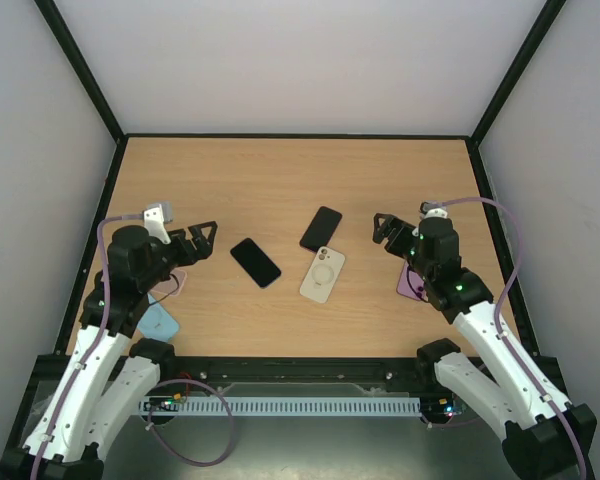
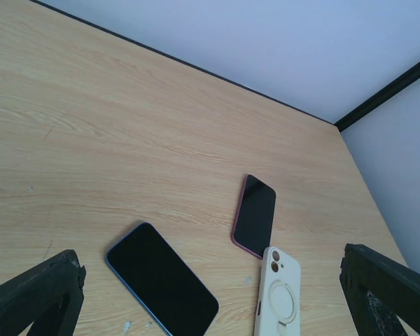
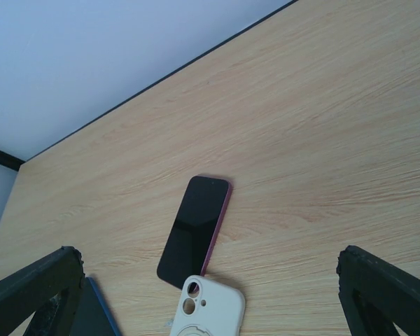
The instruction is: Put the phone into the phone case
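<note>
A blue-edged phone (image 1: 255,262) lies screen up left of centre. A dark-red-edged phone (image 1: 321,228) lies screen up beyond it. A cream phone case (image 1: 322,274) with a ring mount lies back up, touching the red phone's near end. My left gripper (image 1: 205,238) is open and empty, hovering left of the blue phone (image 2: 161,278). My right gripper (image 1: 383,229) is open and empty, right of the red phone (image 3: 194,229) and the cream case (image 3: 208,309). The left wrist view also shows the red phone (image 2: 255,214) and the cream case (image 2: 278,294).
A light blue case (image 1: 161,321) and a pink one (image 1: 172,283) lie under the left arm. A purple case (image 1: 411,284) lies under the right arm. Black frame rails (image 1: 300,135) and white walls bound the wooden table (image 1: 280,180).
</note>
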You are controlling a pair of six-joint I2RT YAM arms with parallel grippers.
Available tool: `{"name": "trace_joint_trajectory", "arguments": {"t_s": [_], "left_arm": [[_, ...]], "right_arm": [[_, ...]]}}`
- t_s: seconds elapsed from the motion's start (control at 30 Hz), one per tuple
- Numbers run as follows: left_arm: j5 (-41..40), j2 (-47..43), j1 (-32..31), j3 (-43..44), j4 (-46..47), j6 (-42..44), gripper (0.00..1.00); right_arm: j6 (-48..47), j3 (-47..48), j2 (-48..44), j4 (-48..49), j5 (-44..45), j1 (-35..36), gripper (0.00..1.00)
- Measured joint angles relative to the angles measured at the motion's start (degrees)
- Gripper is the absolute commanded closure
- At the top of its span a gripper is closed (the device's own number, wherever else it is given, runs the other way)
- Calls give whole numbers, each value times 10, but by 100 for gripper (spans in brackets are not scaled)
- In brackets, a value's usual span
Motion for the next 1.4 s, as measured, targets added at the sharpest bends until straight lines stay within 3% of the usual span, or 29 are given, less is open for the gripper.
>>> {"name": "trace_joint_trajectory", "arguments": {"t_s": [0.17,0.37,0.43,0.53,0.83,1.03,1.2,1.4], "left_arm": [[-12,3,0,0,-1,-4,0],[-93,55,0,11,-25,-38,0],[-123,88,0,14,-31,-56,0],[-162,144,7,14,-39,-93,11],[-247,384,70,31,-83,-196,21],[-284,484,85,50,-105,-243,40],[-282,521,103,50,-86,-257,48],[-284,535,102,50,-68,-259,75]], "right_arm": [[0,0,-9,-4,3,0,2],[0,0,-19,-10,6,0,2],[-1,0,-18,-13,7,-1,2],[-1,0,-18,-14,6,-2,2],[-14,0,-27,-14,0,-2,2],[-18,0,-29,-14,-7,-2,2],[-23,-1,-28,-14,-17,-2,2],[-26,-7,-29,-14,-23,-2,2]]}}
